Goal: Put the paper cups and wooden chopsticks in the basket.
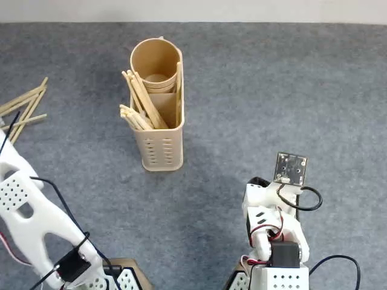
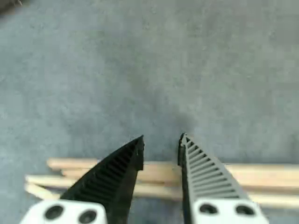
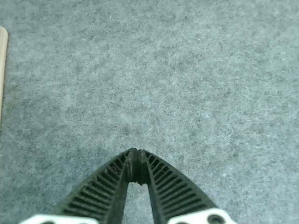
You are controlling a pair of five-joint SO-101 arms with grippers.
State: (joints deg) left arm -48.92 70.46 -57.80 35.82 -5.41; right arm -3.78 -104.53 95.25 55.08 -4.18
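Several pale, loose wooden chopsticks [image 2: 261,175] are seen lying crosswise just beneath the left gripper [image 2: 161,140]. They are partly hidden by its black ribbed fingers [image 2: 117,168], and whether they are touched cannot be told. The left jaws are held narrowly apart, with nothing between them. From above, the same bundle [image 1: 24,106] is cut off by the frame edge, and the white left arm [image 1: 24,211] is partly cut off beside it.

The right gripper [image 3: 135,161] is closed tip to tip on nothing, over bare grey carpet [image 3: 196,84]. At the edge of its wrist view a pale beige sliver [image 3: 2,70] is cut off and cannot be identified.

Well ahead of the right gripper and to its left, a tall beige perforated plastic basket [image 1: 160,148] is seen standing. Nested brown paper cups [image 1: 156,63] are held in the compartment farther from the gripper. More chopsticks, the stored bundle [image 1: 142,109], are leaned in the nearer one, tips protruding.
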